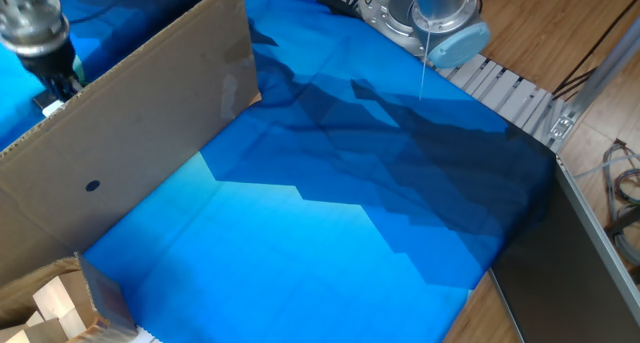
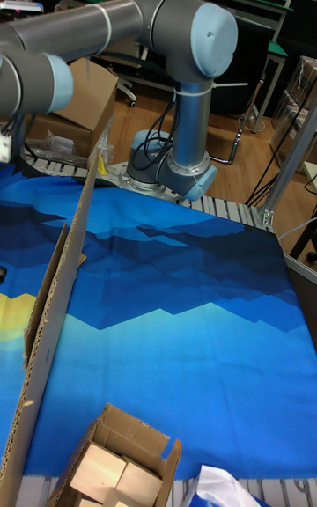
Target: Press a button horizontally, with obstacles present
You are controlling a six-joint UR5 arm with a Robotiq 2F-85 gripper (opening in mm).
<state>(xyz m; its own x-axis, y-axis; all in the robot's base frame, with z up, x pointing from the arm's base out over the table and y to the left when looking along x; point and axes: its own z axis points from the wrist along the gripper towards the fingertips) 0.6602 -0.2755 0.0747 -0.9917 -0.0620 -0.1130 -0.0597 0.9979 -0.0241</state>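
Gripper low behind the cardboard panel, finger state impossible to tell.
Just below it, the button box looks small, light; push squarely or it slides.

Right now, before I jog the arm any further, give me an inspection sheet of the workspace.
Surface: blue patterned cloth covers the table.
Job's things: long flat brown cardboard panel stands upright on edge, small dark round hole through it; behind its top edge only a corner of a small white box shows, red button not visible.
Clutter: open cardboard box of pale wooden blocks at the near edge.
Grippers: dark two-finger gripper sits behind the panel beside the white box; finger state not readable.
Cables: black cables on the wooden floor, more by the metal frame.
Surroundings: grey arm base, shelving behind.
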